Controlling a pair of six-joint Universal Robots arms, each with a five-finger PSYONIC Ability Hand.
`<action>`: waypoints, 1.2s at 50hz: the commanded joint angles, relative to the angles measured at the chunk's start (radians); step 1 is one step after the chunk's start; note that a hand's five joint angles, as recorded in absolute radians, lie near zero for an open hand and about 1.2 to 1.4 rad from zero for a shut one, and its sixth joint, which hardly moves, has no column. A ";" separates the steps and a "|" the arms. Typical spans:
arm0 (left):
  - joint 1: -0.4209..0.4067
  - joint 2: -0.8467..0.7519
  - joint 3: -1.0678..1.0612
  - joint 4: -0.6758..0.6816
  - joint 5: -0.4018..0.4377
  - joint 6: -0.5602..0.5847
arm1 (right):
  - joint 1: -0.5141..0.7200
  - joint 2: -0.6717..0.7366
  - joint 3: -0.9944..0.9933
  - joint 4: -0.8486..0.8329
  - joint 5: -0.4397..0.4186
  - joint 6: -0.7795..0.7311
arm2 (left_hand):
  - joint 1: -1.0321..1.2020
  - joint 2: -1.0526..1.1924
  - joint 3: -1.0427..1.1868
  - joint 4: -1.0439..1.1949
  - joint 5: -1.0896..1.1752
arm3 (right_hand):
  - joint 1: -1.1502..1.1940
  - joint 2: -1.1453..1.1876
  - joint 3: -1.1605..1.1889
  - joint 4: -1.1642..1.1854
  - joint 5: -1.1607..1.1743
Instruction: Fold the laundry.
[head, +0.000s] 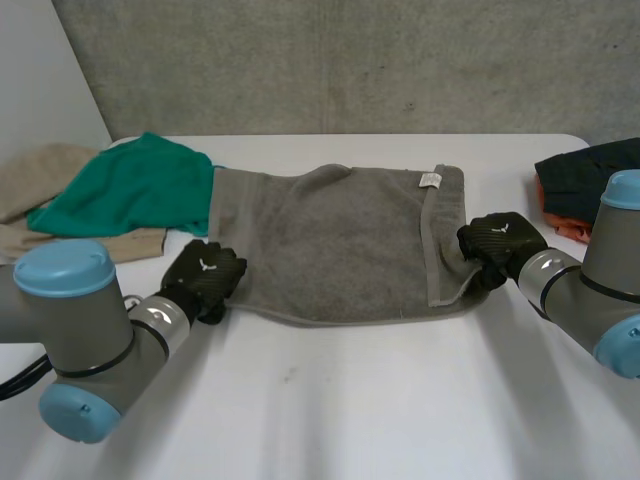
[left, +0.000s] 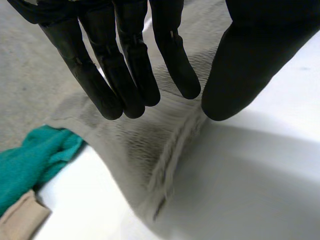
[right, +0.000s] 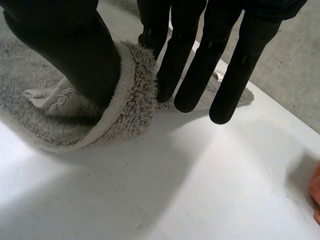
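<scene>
Your right hand (right: 75, 45) pinches the grey terry towel's (head: 330, 240) right edge, left hand (left: 130, 65) released over its near-left corner, likely set for folding.

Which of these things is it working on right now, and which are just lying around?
In use: grey towel, left hand at its near corner, right hand pinching its other end.
Lying about: green cloth, beige cloth, dark and orange clothes.
</scene>
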 joint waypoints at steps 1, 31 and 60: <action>-0.014 -0.020 0.009 -0.060 -0.011 0.050 | 0.003 -0.004 0.020 0.002 0.010 -0.028 | 0.083 0.085 0.085 0.086 0.085 | -0.042 -0.055 -0.057 -0.059 -0.055; 0.007 0.037 0.021 -0.068 -0.032 0.099 | 0.186 0.086 0.198 -0.550 0.006 -0.721 | 0.367 0.370 0.370 0.371 0.369 | -0.182 -0.195 -0.197 -0.199 -0.196; 0.021 0.112 -0.014 -0.200 -0.023 0.082 | -0.011 0.108 -0.218 0.320 -0.281 -0.603 | -0.422 -0.420 -0.420 -0.419 -0.420 | -0.680 -0.692 -0.694 -0.697 -0.693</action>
